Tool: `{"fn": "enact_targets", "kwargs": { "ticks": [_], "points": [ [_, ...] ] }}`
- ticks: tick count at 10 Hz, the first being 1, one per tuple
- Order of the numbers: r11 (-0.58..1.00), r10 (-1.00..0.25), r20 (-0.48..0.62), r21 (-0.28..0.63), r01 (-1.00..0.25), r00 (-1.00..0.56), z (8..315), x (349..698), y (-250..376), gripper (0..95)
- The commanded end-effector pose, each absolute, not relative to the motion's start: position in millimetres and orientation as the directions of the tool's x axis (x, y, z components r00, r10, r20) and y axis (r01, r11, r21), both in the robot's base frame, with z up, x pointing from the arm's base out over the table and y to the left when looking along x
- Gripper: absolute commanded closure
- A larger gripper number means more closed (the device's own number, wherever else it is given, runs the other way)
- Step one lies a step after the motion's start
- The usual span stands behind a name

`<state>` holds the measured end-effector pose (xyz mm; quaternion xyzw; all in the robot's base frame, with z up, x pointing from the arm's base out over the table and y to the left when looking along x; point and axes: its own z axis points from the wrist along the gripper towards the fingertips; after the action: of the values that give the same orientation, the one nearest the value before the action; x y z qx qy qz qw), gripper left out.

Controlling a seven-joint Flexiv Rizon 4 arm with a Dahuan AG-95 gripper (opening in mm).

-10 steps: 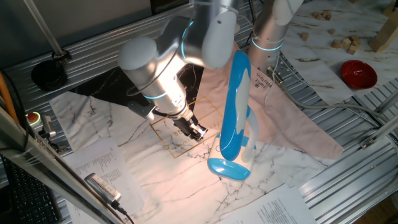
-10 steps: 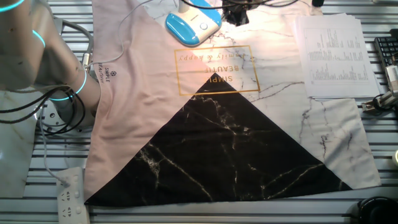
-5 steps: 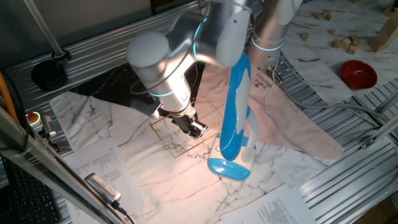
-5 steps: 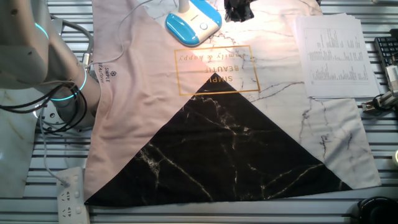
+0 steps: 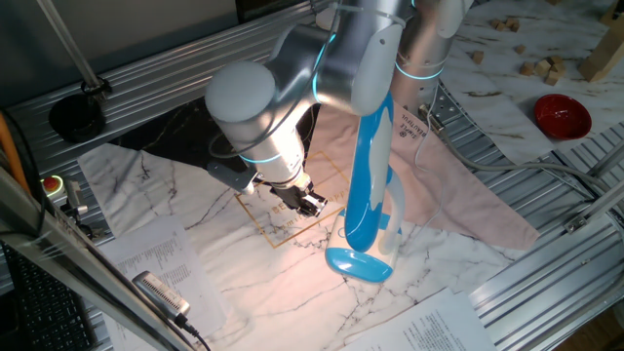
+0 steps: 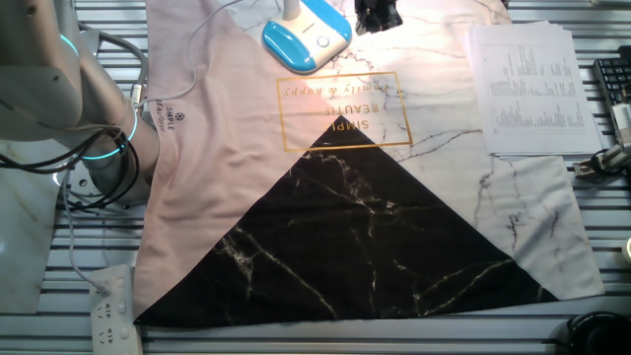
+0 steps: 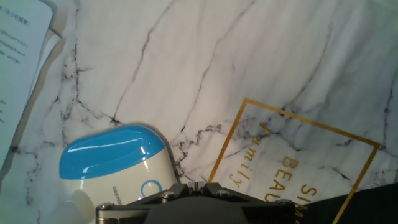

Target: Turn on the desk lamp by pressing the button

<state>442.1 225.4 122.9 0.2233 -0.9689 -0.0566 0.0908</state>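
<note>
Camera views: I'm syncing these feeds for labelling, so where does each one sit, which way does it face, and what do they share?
One fixed view: high, off a table corner, looking down at the desk lamp, with the arm and gripper beside it.
The other fixed view: overhead, straight down on the cloth; robot base at left, gripper at the top edge.
Hand view: on the hand, facing the marble cloth; only the gripper's housing shows.
Shared: the lamp's blue foot and the gold-framed lettering.

1. One fixed view is looking down obliquely from a corner of the table, taking in the desk lamp (image 5: pixel 369 185).
2. The other fixed view is facing it from the opposite side, overhead.
3. The hand view is hovering close above the lamp's foot, which all three share.
</note>
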Motion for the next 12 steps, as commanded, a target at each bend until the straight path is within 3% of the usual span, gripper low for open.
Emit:
{"fn": "enact_targets", "kwargs": {
  "ticks": [1,9,12],
  "points": [
    [0.904,-0.420,0.143,0.148,-0.400,-0.896,123.9,440.3,225.0,95.0],
    [0.915,-0.397,0.155,0.140,-0.378,-0.905,124.1,440.0,224.8,95.0],
    [0.892,-0.447,0.148,0.147,-0.428,-0.882,124.0,439.9,224.8,95.0]
  ]
}}
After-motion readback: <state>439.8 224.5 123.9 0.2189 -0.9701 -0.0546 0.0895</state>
